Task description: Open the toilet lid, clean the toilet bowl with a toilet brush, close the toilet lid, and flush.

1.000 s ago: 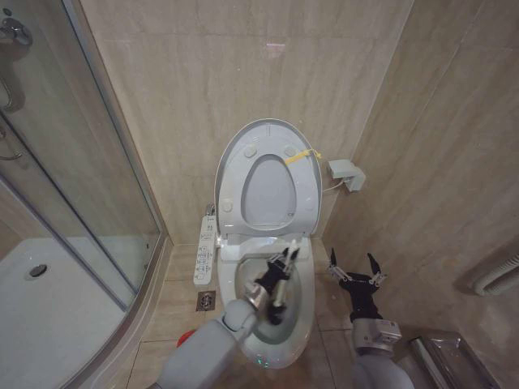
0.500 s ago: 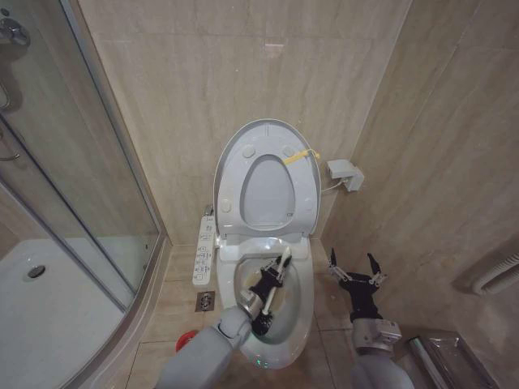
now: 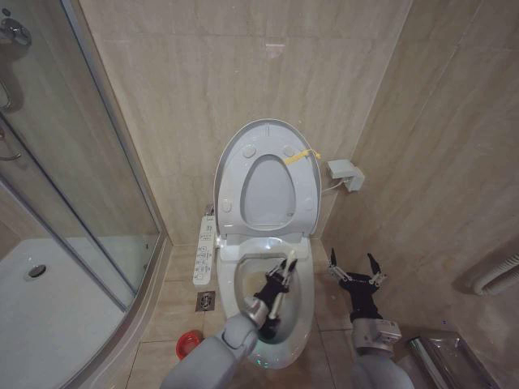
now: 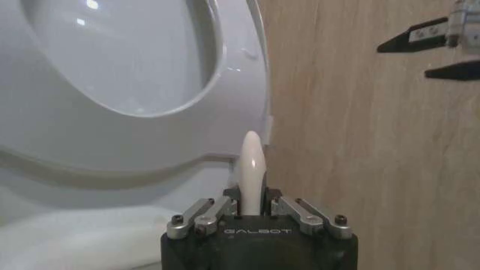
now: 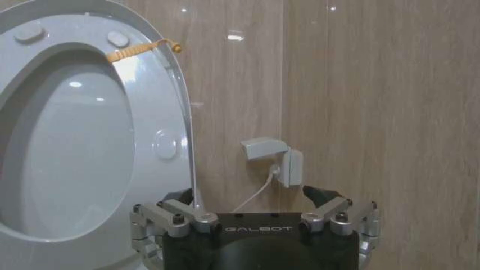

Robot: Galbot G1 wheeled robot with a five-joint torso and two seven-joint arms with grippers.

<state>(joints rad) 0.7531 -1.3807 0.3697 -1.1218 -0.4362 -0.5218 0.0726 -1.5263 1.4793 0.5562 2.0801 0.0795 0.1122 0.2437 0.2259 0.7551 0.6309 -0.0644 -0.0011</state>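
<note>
While the left gripper [image 3: 280, 285] reaches into the toilet bowl [image 3: 302, 328], jaws clamped on the toilet brush [image 4: 250, 171], the right gripper [image 3: 354, 270] hovers beside it, jaws wide.

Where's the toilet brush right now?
In the head view the toilet brush is clamped in the left gripper, its head down inside the toilet bowl, below the raised toilet lid.

Both arms grey-shelled. Left tool [image 3: 281, 278] & right tool [image 3: 354, 271]: black fingers, black housing w/ white GALBOT lettering, silver linkage brackets, dark screws.
</note>
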